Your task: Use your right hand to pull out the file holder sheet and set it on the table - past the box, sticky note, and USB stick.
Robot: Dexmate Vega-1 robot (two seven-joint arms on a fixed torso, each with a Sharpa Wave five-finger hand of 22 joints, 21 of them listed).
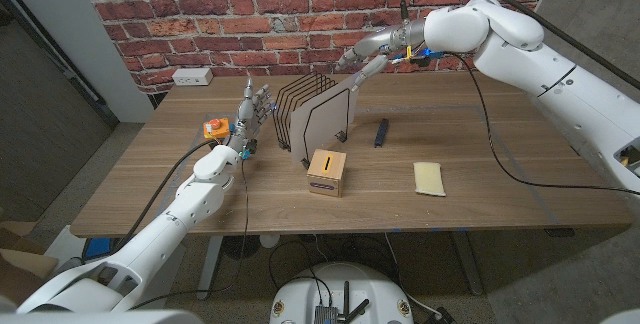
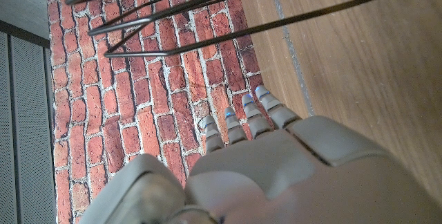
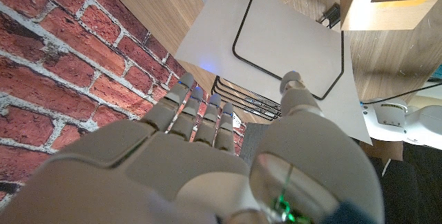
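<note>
At the desk's (image 1: pixel 480 204) far middle, right hand (image 1: pixel 365 56) is at the sheet's (image 1: pixel 325 116) top corner with its fingers (image 3: pixel 293 89) open.
One sheet stands in the wire file holder (image 1: pixel 298 104); one box (image 1: pixel 328 172) just before it, one USB stick (image 1: pixel 381 132) and one sticky note (image 1: pixel 430 177) rightward with bare desk around. Left hand (image 1: pixel 252 112) stands unclenched beside the holder, holding nothing.

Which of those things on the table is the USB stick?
Start at the black wire file holder mid-table. Just to its right, beyond the sheet near the right hand, lies the USB stick: a slim dark bar, unlike the cardboard box or yellow sticky note.
</note>
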